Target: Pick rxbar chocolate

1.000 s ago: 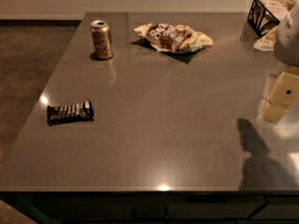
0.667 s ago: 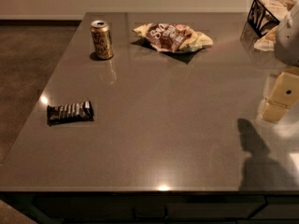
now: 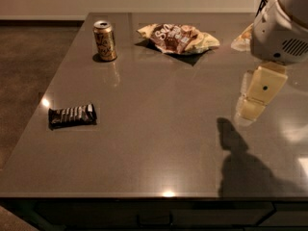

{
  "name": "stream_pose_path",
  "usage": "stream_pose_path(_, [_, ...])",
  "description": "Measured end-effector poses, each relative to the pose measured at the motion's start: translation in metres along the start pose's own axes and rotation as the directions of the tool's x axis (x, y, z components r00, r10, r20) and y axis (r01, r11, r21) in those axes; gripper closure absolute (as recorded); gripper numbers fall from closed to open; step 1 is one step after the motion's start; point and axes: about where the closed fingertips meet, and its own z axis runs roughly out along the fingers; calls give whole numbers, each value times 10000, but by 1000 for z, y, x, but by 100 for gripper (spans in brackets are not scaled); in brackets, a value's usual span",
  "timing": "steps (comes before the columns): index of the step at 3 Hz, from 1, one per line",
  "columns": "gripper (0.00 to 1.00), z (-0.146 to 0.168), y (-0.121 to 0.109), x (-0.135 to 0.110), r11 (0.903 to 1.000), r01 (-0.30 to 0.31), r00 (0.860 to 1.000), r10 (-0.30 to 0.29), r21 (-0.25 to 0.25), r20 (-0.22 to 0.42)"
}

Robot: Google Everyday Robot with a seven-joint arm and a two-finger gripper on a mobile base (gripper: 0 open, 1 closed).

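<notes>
The rxbar chocolate (image 3: 72,115) is a small flat dark bar with pale lettering. It lies on the grey table (image 3: 159,143) near the left edge, towards the front. My gripper (image 3: 259,94) hangs from the white arm (image 3: 281,30) at the right side of the table, above the surface and far to the right of the bar. Its shadow falls on the table below it. Nothing shows in the gripper.
A gold drink can (image 3: 105,40) stands at the back left. A tan-and-brown chip bag (image 3: 178,37) lies at the back middle. Another packet (image 3: 242,41) is partly hidden behind the arm at the back right. The floor lies to the left of the table.
The arm and gripper have moved a little to the left over the table and now cover more of the packet at the back right. The bar, can and bag have not moved.
</notes>
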Motion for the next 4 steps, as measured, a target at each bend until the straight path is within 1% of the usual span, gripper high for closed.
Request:
stream_pose_path(1, [0, 25, 3, -58, 9979, 576, 9973, -561, -299, 478])
stream_pose_path(2, [0, 59, 5, -113, 9927, 1119, 9922, -1090, -454, 606])
stream_pose_path(3, [0, 100, 12, -162, 9835, 1644, 9855, -1606, -748, 554])
stream_pose_path(4, [0, 136, 19, -205, 9719, 2051, 9782, -1997, -1154, 568])
